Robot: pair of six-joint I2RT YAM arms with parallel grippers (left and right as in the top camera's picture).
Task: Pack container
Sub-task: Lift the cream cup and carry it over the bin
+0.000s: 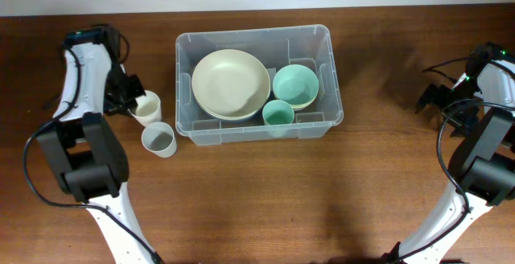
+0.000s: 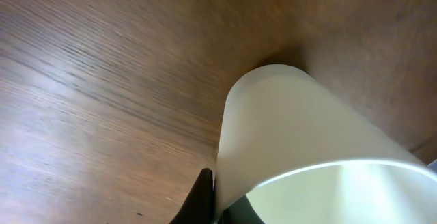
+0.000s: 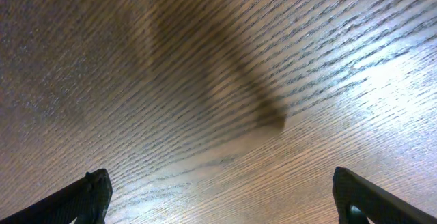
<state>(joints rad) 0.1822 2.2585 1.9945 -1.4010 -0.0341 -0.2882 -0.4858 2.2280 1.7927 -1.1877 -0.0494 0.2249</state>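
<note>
Squarely between the two pincers sits the large clear plastic rectangular container [image 1: 253,32], well inboard of the left pincer [image 1: 133,101] and further again from the right pincer [image 1: 438,103]. It holds three pieces: a wide, shallow cream round bowl [image 1: 231,84] on the side nearer the left pincer, a smaller teal round bowl [image 1: 295,85] beyond it, and a small teal cup [image 1: 278,114] tucked against the near wall between them. Some bare floor is left at the far corner past the teal bowl.

Outside it, a pale cream round plastic cup [image 1: 147,106] stands upright just off the container's wall, with the left pincer clenched on its rim wall. The wrist view shows one dark finger [image 2: 202,195] pressed to the outside of the cream cup [image 2: 307,128]. A rim pinch suits a thin-walled cup and probably allows a straight lift over the container's edge. A second, greyish-white round cup [image 1: 158,139] stands just nearer the arm's base than the pincer, untouched.

The right pincer [image 3: 225,200] hangs released, jaws wide over bare brown wooden table [image 1: 257,191], apparently kept clear.
</note>
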